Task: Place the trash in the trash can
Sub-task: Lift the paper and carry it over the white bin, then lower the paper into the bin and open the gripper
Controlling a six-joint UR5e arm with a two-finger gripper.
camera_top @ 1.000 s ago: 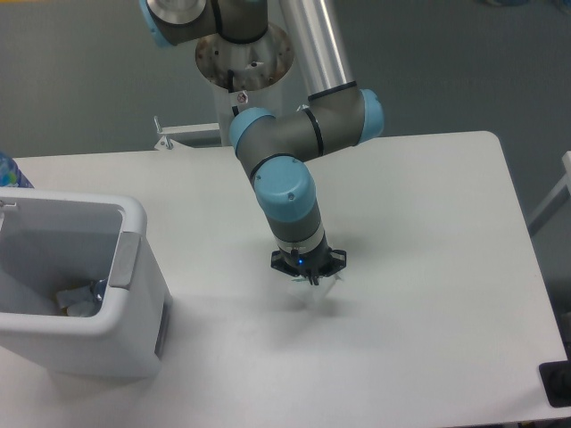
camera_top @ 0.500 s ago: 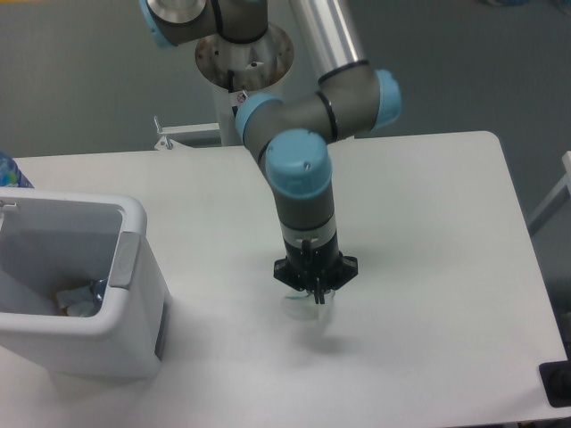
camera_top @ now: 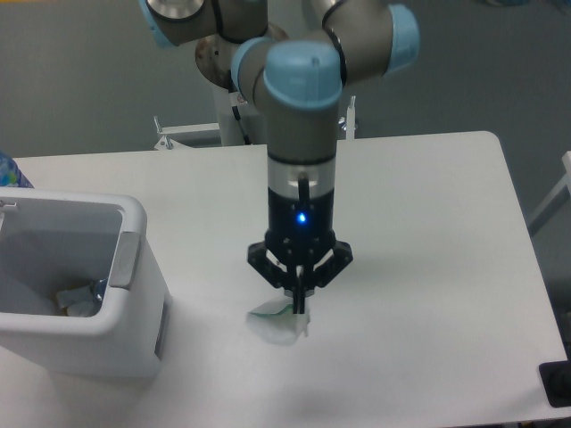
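Note:
My gripper [camera_top: 299, 303] hangs over the middle of the table, shut on a small white wrinkly paper packet [camera_top: 277, 321] that dangles below and left of the fingertips, lifted off the table. The white trash can [camera_top: 134, 267] stands at the left front of the table, well to the left of the gripper. Inside it lie a clear plastic bottle [camera_top: 93, 292] and some pale crumpled trash [camera_top: 76, 303] at the bottom.
The blue top of another bottle [camera_top: 11, 169] peeks in at the far left edge behind the bin. A dark object [camera_top: 558, 383] sits at the table's front right corner. The arm's base [camera_top: 241, 62] stands behind the table.
The gripper has risen from the table surface with the packet held in it and shifted slightly toward the camera and left. The arm has straightened upward.

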